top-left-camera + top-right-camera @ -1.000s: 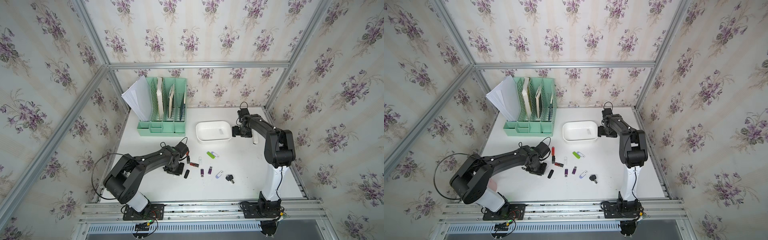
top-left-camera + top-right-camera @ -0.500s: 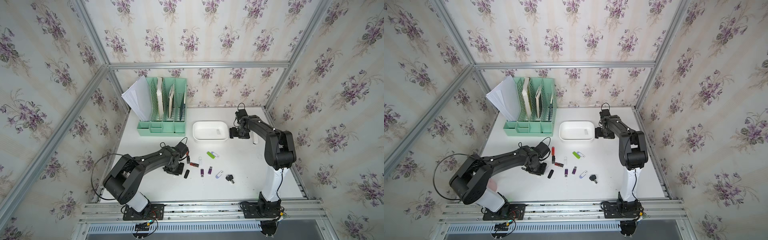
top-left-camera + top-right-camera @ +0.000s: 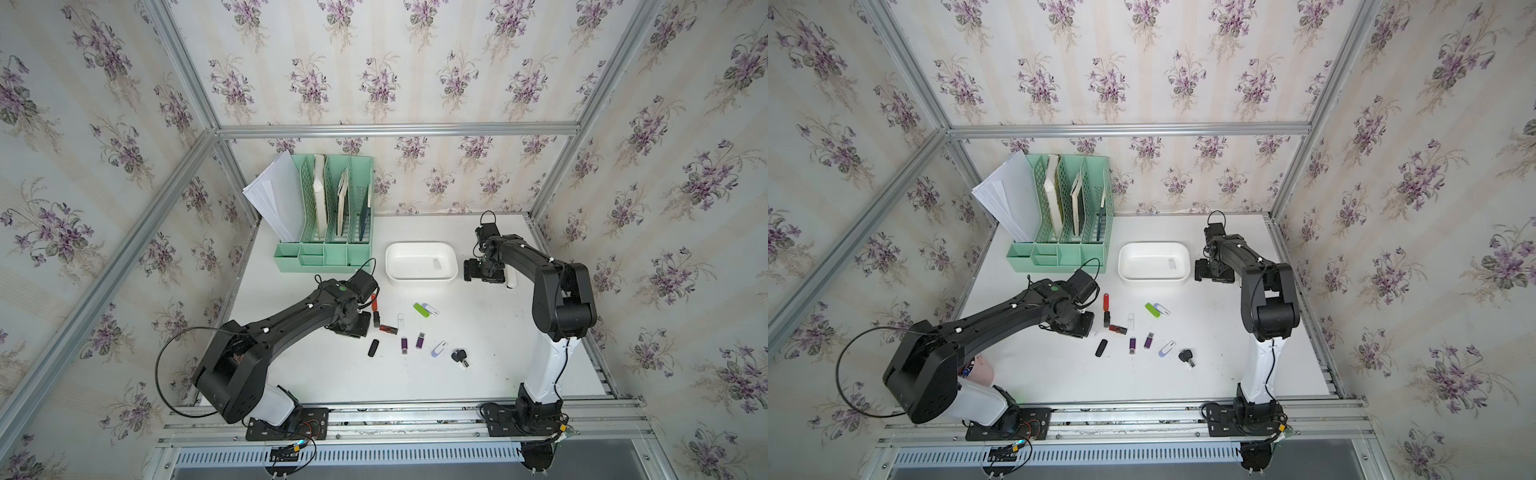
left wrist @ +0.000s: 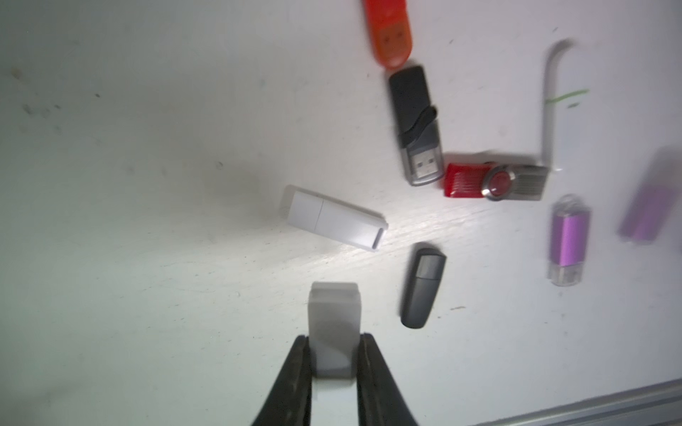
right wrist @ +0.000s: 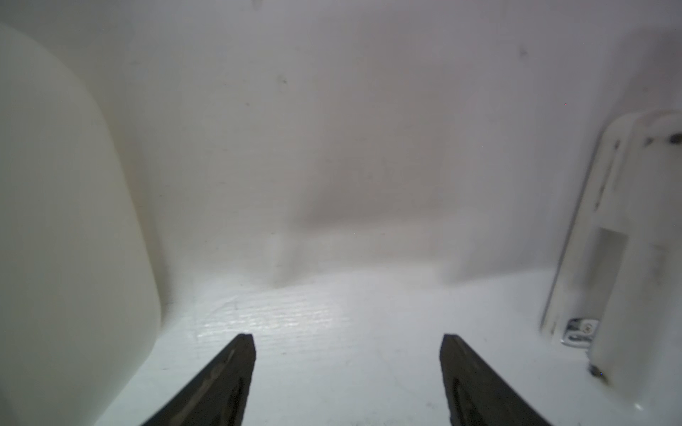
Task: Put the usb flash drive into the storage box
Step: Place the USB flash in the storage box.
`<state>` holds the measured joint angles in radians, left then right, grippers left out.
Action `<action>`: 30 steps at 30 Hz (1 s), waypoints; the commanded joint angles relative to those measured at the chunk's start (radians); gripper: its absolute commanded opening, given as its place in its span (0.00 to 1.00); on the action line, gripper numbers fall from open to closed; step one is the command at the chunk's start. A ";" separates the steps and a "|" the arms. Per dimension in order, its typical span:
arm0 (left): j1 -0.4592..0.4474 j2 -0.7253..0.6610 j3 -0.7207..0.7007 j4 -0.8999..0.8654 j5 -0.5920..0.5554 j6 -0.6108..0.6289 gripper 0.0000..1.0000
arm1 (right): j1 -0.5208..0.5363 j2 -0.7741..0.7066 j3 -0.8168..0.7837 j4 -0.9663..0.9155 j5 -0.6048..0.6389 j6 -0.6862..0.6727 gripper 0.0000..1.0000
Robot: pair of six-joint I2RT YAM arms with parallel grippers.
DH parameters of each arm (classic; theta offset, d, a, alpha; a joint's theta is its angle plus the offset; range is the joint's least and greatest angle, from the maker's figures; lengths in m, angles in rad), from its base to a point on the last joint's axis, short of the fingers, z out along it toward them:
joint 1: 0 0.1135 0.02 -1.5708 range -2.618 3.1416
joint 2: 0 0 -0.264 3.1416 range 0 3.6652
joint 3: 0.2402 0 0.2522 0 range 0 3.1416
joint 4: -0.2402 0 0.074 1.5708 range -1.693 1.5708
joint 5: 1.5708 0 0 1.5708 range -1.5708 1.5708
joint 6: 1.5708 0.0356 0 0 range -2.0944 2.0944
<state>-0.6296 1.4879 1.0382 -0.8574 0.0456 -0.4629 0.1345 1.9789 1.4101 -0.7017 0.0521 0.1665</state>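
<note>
Standing at the near edge with the far wall as twelve o'clock, I see the left gripper [image 4: 334, 343] clamped on a small white plastic usb flash drive [image 4: 334, 313], its black fingers [image 4: 295, 380] pressing either side of the casing. The drive is held clear of the white surface [image 3: 478, 374]. It is at the nine o'clock edge of a scatter of other sticks: a white capped drive [image 4: 334, 217], a translucent orange drive [image 4: 391, 33], a black slider drive [image 4: 415, 121], a red drive with a metal swivel [image 4: 494, 182], a dark grey capped drive [image 4: 422, 287] and a purple metallic drive [image 4: 568, 239]. The shallow white plastic storage box [image 3: 419, 281] with rounded corners stands well apart, toward one o'clock from the held drive. A mint-green slotted file organizer [image 3: 324, 257] is at the box's nine o'clock. The right gripper [image 5: 347, 337] rests just beside the box's three o'clock end, jaws spread apart over bare surface.
</note>
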 commanded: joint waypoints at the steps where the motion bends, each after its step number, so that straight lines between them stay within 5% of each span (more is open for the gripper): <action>1: -0.001 0.001 0.095 -0.095 -0.017 0.040 0.24 | -0.012 -0.018 -0.026 0.026 -0.008 0.038 0.83; 19: 0.001 0.494 0.842 -0.201 0.062 0.110 0.24 | -0.012 -0.013 0.075 0.018 -0.089 0.003 0.83; 30: 0.001 0.815 1.189 -0.123 0.177 0.074 0.24 | -0.012 -0.176 -0.138 0.067 -0.087 0.066 0.83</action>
<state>-0.6289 2.2574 2.1750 -1.0077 0.1825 -0.3740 0.1230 1.8389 1.3064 -0.6514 -0.0368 0.2081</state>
